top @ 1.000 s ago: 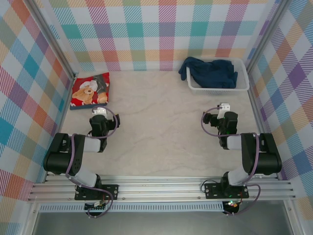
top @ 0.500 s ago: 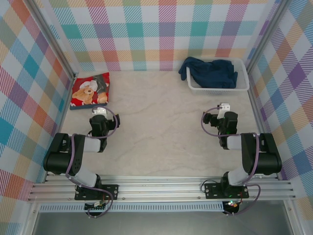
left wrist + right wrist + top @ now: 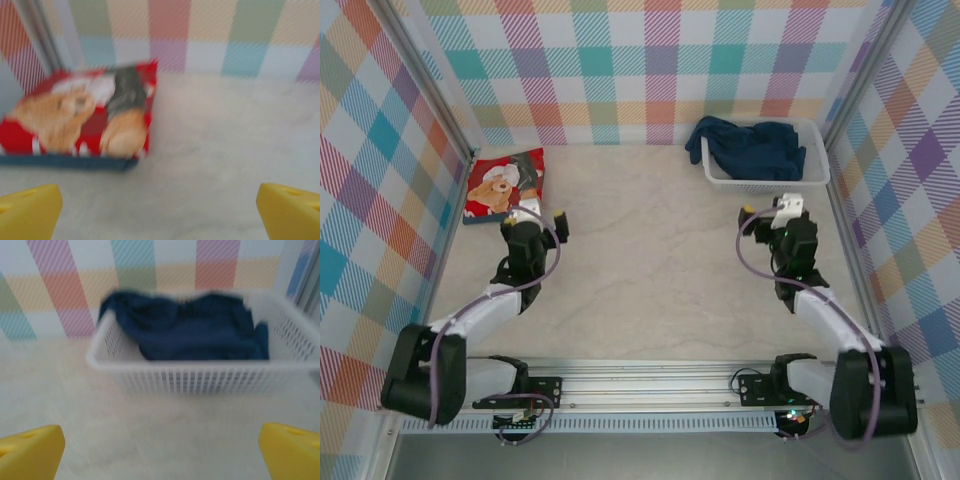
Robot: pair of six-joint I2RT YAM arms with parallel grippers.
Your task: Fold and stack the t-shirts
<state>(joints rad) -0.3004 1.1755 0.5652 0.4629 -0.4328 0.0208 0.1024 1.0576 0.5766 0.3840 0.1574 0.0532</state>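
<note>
Red t-shirt [image 3: 505,185] lies folded in the far-left corner of the table [image 3: 650,250], with the left gripper [image 3: 542,215] just short of it, jaws spread wide and empty. Toward the far-right corner the navy t-shirt [image 3: 755,148] sits bunched in the white basket [image 3: 765,184], the right gripper [image 3: 768,208] before it, jaws likewise wide. Risk: a finger snagging the mesh would drag the basket along with the cloth
</note>
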